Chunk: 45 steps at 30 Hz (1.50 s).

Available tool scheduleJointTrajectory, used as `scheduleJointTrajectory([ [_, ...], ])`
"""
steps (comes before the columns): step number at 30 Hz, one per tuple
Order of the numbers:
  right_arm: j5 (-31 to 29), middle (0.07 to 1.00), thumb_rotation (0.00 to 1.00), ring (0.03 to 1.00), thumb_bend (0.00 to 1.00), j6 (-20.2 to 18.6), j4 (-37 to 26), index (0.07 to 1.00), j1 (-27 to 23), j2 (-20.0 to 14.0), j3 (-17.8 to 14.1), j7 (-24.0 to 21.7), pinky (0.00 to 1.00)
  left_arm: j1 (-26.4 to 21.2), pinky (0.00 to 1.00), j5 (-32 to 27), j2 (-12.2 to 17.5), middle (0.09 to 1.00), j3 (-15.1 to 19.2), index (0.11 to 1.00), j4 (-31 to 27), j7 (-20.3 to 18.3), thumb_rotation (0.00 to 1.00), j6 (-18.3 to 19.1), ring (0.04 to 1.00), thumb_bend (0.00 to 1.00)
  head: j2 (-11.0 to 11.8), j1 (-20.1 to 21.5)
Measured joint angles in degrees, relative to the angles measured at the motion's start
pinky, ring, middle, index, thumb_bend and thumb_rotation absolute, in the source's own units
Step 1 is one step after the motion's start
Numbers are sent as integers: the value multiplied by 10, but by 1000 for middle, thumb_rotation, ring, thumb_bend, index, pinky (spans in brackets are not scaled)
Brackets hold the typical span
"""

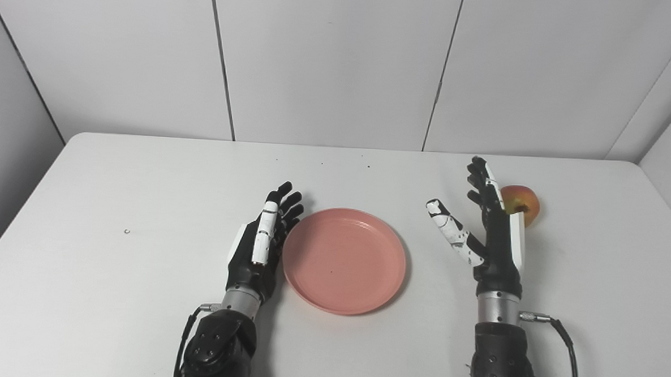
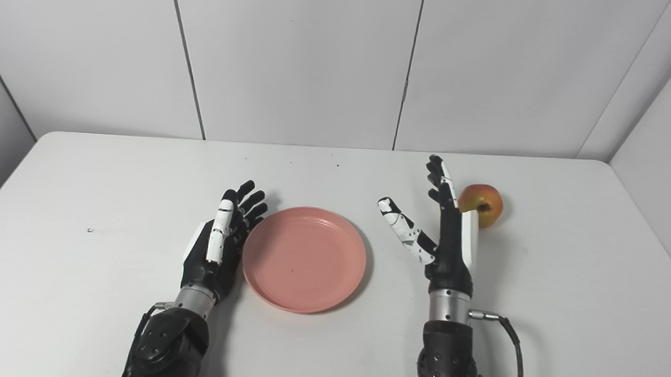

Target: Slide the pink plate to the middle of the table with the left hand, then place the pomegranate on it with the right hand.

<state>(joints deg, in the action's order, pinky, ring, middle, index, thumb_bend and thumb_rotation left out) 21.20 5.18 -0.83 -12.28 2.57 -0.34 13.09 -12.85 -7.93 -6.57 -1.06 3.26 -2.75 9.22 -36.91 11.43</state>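
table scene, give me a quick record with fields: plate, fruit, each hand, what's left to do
plate: pink plate near the middle of the table, nothing on it
fruit: pomegranate on the table, far right, just beyond the right hand
left hand: left hand open, edge-on against the plate's left rim, holding nothing
right hand: right hand open, fingers apart, upright between plate and fruit
left to do: fruit not yet picked up or placed on the plate

A white table [image 1: 143, 191] carried two things. A pink plate [image 1: 343, 261] lay near its middle. A pomegranate [image 1: 523, 203] sat well right.
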Motion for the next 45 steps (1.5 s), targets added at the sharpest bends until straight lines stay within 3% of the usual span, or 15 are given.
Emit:
scheduleJointTrajectory([
  [8,1,887,505,876,648,1,9,894,-17,-33,-5,3,839,0,940,5,4,924,-2,908,4,0,1000,-10,928,434,1,1],
  [19,26,897,512,895,663,-1,28,905,-52,-73,-22,15,848,0,927,15,12,924,-7,916,17,0,1000,-36,928,434,1,2],
  [28,54,895,476,901,701,-50,42,904,-72,-91,-38,22,860,-5,918,32,17,921,-7,914,38,7,1000,-61,924,433,0,4],
  [39,72,893,418,863,776,-106,96,901,-116,-141,-47,23,772,-7,907,35,20,913,-6,903,44,7,1000,-70,911,437,-1,4],
  [45,70,888,390,853,807,-123,127,885,-132,-151,-46,23,756,-7,912,34,20,920,-6,912,44,7,1000,-71,916,437,0,12],
])
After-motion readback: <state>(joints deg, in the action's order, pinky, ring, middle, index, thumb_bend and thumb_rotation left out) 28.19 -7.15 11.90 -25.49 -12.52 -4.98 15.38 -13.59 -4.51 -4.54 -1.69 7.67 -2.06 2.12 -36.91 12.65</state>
